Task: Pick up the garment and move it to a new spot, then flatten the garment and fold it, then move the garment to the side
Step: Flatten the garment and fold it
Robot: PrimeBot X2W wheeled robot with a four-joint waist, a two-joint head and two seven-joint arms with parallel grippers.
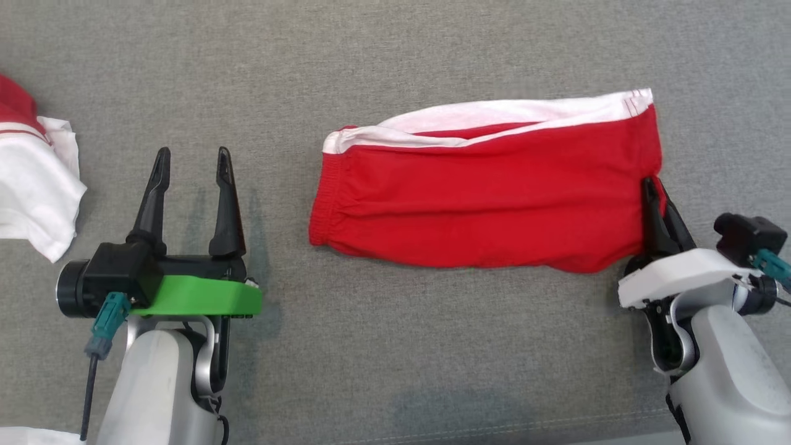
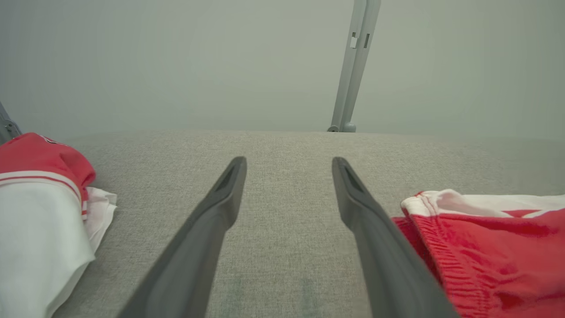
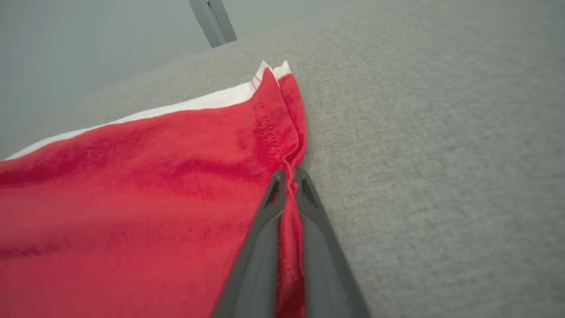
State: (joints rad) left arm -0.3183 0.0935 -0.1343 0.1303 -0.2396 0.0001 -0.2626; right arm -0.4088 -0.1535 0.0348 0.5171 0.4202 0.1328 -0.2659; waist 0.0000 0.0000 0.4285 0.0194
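Your right gripper [image 1: 654, 185] has its fingers pinching the red shorts [image 1: 488, 204] by the edge. The left gripper [image 1: 193, 157] has its fingers wide and empty. Folding isn't done yet, so fold them over again.

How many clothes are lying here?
2. The red garment lies in the middle, pinched by the right tool. A red-and-white garment lies at the left edge, partly cut off; more may be hidden.
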